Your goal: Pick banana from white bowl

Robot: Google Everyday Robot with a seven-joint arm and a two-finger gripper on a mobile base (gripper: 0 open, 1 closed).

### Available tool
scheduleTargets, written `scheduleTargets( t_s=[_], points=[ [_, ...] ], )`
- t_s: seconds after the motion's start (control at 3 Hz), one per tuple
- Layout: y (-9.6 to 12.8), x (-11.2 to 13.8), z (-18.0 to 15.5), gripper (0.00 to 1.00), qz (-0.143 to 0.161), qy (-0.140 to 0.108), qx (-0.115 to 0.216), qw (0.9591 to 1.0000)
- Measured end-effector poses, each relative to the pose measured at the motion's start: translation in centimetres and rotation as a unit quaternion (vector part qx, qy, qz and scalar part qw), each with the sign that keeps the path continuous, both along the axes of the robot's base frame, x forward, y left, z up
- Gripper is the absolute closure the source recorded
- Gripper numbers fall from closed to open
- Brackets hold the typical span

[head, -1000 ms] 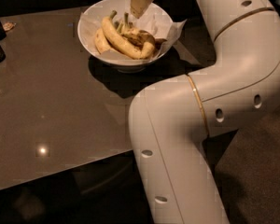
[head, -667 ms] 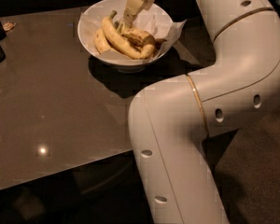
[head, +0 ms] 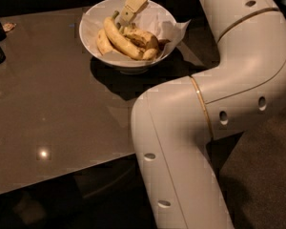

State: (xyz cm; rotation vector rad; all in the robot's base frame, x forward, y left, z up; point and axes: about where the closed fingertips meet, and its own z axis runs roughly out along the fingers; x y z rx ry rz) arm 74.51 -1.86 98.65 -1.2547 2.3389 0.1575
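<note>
Over the last second I watched the gripper [head: 122, 19] stay at about the same place over the white bowl, its tip at the stem end of the fruit. It hung just beside the green stem of a longer smooth banana [head: 118, 38], and I could not make out whether it touched anything. I could not tell how far it was open, nor whether it had hold of anything; nothing looked lifted.

The banana [head: 139, 36], the short speckled one with the dark tip, lay where it had been, in the bowl's right half on the crinkled paper lining [head: 177, 28], leaning against the longer one. None of the fruit seemed to have shifted.

I judged that the approach was nearly over and the grasp itself not yet made. The tip looked closer to the smooth banana's stem than to the speckled one, so I reckoned a small correction to the right might be needed before closing, or I would risk taking the wrong fruit
</note>
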Motion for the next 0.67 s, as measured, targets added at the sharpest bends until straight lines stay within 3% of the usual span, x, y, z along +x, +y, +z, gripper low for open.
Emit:
scheduleTargets(
  t_s=[0.33, 0.67],
  points=[
    [0.0, 0.0, 0.0, 0.12, 0.0, 0.0, 0.0, 1.0],
    [0.0, 0.0, 0.0, 0.09, 0.0, 0.0, 0.0, 1.0]
  ],
)
